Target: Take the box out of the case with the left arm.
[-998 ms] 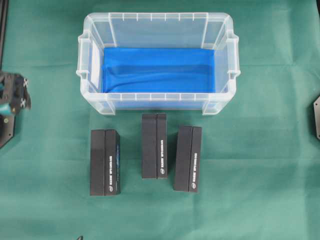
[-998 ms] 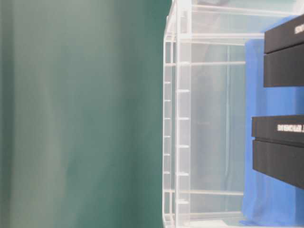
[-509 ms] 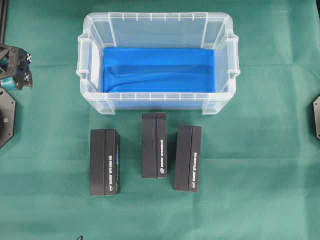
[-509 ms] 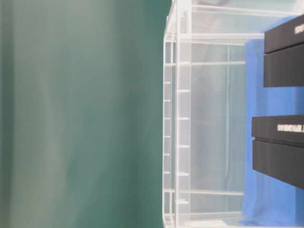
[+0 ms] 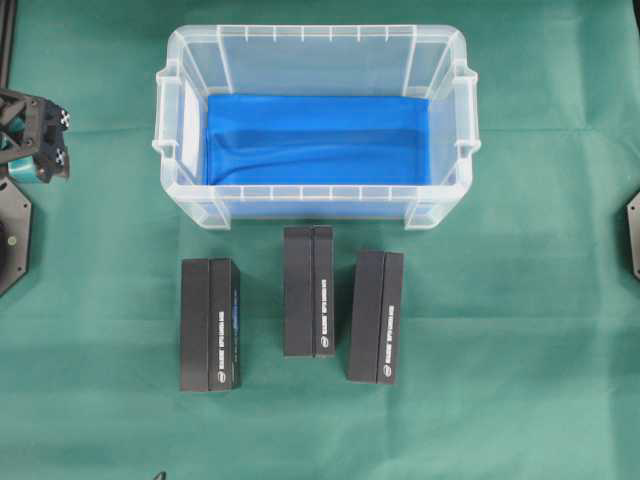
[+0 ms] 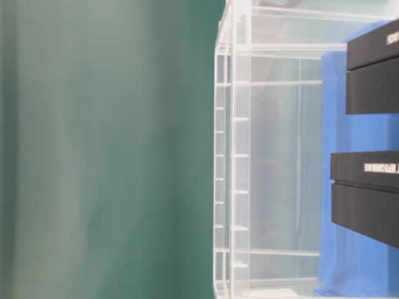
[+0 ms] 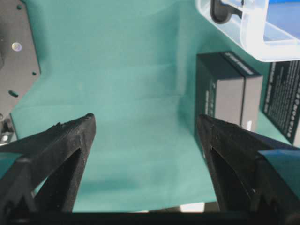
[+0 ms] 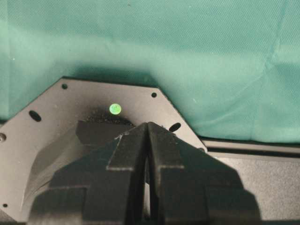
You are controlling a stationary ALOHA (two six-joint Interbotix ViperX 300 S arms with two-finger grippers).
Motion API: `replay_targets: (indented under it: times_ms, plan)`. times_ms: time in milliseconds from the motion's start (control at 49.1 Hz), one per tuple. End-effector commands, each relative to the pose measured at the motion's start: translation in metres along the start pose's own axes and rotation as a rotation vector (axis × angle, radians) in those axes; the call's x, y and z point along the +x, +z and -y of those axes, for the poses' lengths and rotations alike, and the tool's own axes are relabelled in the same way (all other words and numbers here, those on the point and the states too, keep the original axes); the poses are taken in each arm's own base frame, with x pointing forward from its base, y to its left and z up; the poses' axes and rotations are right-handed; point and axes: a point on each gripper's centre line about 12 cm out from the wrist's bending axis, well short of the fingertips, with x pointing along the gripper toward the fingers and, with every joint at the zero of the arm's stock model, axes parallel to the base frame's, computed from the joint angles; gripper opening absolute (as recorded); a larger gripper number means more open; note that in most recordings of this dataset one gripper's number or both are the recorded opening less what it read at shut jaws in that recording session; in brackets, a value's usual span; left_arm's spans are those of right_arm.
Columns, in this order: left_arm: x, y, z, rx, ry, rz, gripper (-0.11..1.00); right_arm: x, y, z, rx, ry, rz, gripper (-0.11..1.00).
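The case [image 5: 317, 35] stands at the back middle of the table, and only its blue cloth [image 5: 318, 140] shows inside. Three black boxes lie on the green table cover in front of it: left [image 5: 209, 324], middle [image 5: 308, 291], right [image 5: 376, 316]. My left gripper [image 5: 40, 150] hovers at the far left edge, well away from case and boxes. In the left wrist view it [image 7: 145, 122] is open over bare green cover, with the left box [image 7: 227, 91] and a corner of the case [image 7: 243, 33] beyond its right finger. My right gripper [image 8: 147, 127] is shut and empty over its base plate [image 8: 56, 122].
The left arm's black base plate [image 5: 12, 235] sits at the left edge, the right arm's base plate [image 5: 633, 235] at the right edge. In the table-level view the case's ribbed wall [image 6: 240, 156] stands behind two boxes [image 6: 368, 193]. Green cover [image 5: 500, 400] spreads around everything.
The left gripper has moved along the left edge toward the back of the table. Case, boxes and the right arm have not moved.
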Motion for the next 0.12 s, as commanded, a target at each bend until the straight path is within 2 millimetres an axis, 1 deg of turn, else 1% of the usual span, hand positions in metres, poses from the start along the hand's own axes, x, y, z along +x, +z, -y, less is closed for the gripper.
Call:
replay_targets:
  times_ms: [0,102]
  plan:
    - [-0.0078,0.0015,0.0033,-0.008,-0.026,0.001,0.84,-0.0069,0.0041,0.0007,0.006,0.0,0.02,-0.01]
    - [-0.0078,0.0012,0.0033,-0.006,-0.026,0.001,0.84,-0.0074,0.0043,0.0008,0.006,0.0,0.021,-0.01]
